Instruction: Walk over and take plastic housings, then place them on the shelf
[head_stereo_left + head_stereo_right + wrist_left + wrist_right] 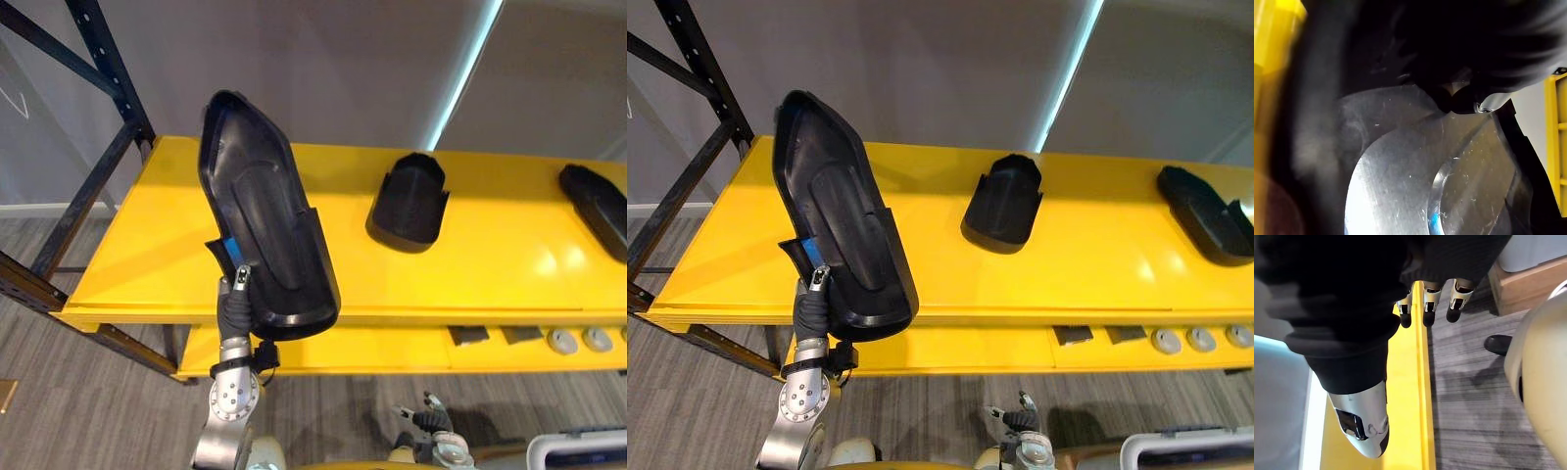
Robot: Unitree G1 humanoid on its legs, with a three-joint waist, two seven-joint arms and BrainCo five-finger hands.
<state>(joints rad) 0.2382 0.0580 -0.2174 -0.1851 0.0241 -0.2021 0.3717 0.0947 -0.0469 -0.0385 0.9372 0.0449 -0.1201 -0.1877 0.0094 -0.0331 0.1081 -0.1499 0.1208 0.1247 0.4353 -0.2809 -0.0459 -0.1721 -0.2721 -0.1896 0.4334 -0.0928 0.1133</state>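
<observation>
1. A dark blue rack frame (111, 61) stands at the far left, at the end of the yellow top shelf (490, 264)
2. The left hand (235, 308) comes up from below, in front of the shelf's left part. Its fingers are closed on the lower end of a long black housing (265, 211), and in the left wrist view a dark fingertip (1449, 102) presses on the housing's inner face
3. The long black housing is held on end and tilted, hollow side facing the camera. Its upper end is over the back left of the top shelf and its lower end overlaps the shelf's front edge. Whether it touches the shelf cannot be told
4. A shorter black housing (409, 204) lies near the middle of the top shelf, well apart from the held one
5. Another black housing (598, 208) lies at the shelf's far right
6. On the lower shelf (343, 351), towards the right, sit small dark pieces (470, 336) and grey discs (561, 341)
7. The right hand (1430, 296) hangs low by the shelf edge and the grey floor (1474, 396), fingers loose and straight, holding nothing
</observation>
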